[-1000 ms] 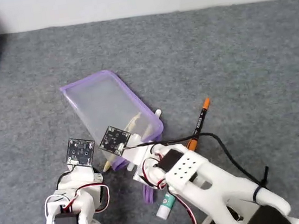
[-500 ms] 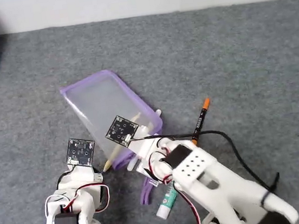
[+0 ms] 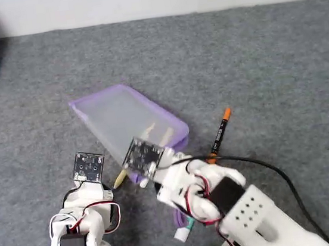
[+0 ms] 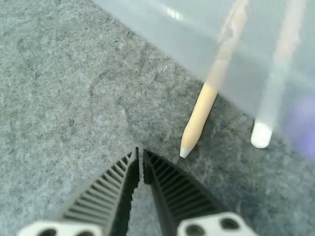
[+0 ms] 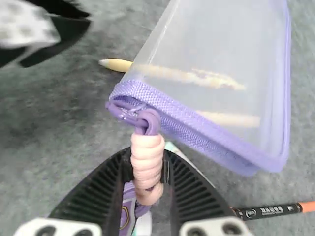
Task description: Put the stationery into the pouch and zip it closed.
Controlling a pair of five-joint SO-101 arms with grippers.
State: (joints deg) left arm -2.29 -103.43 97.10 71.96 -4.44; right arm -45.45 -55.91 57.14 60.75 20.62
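We see a pouch (image 5: pixel 221 64) held by its zip
Right tool (image 5: pixel 145 162) pinches the pink pull (image 5: pixel 147 147); left tool (image 4: pixel 141 155) is closed on nothing, beside a pencil (image 4: pixel 199 118)

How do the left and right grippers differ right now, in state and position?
The left gripper is shut on nothing; the right gripper is shut on the pink zipper pull. The left gripper is over bare carpet, just short of the pencil tip; the right gripper is at the corner of the pouch. Shared: black ribbed fingers, both closed.
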